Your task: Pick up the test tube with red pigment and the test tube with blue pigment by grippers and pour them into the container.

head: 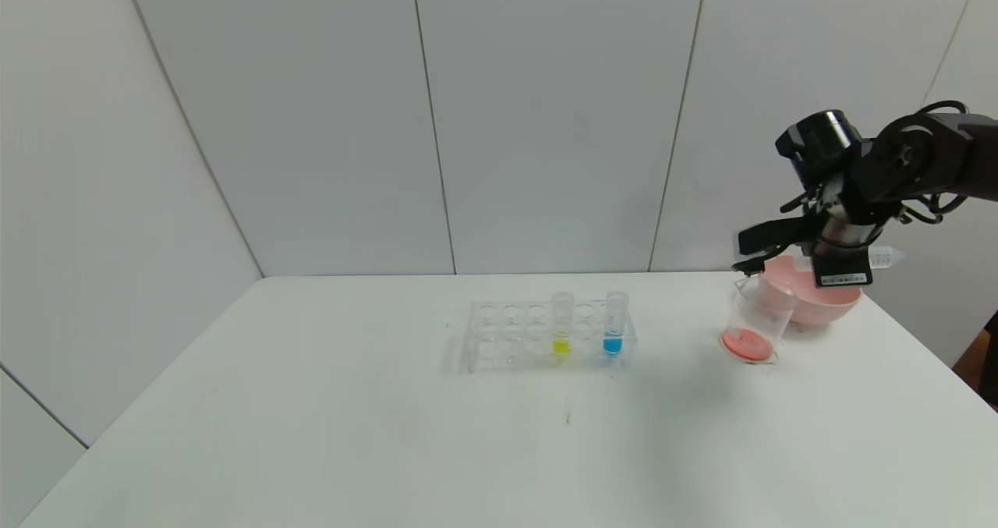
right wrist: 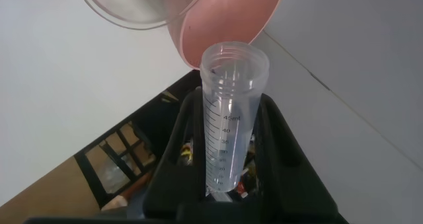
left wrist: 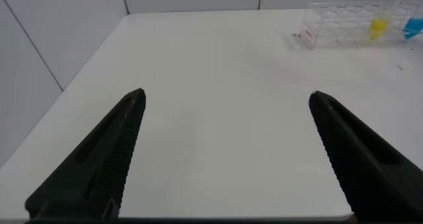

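My right gripper (head: 752,251) is shut on a clear graduated test tube (right wrist: 228,131) and holds it tipped nearly level. The tube's mouth is over the glass container (head: 755,321). The tube looks empty, and orange-red liquid lies in the container's bottom. The tube's closed end sticks out behind the gripper (head: 885,258). The test tube with blue pigment (head: 614,325) stands upright in the clear rack (head: 507,333). It also shows in the left wrist view (left wrist: 413,27). My left gripper (left wrist: 227,95) is open and empty over bare table, far from the rack, out of the head view.
A tube with yellow liquid (head: 562,325) stands in the rack beside the blue one. A pink bowl (head: 811,298) sits right behind the container, under my right wrist. The table's right edge runs close by the bowl.
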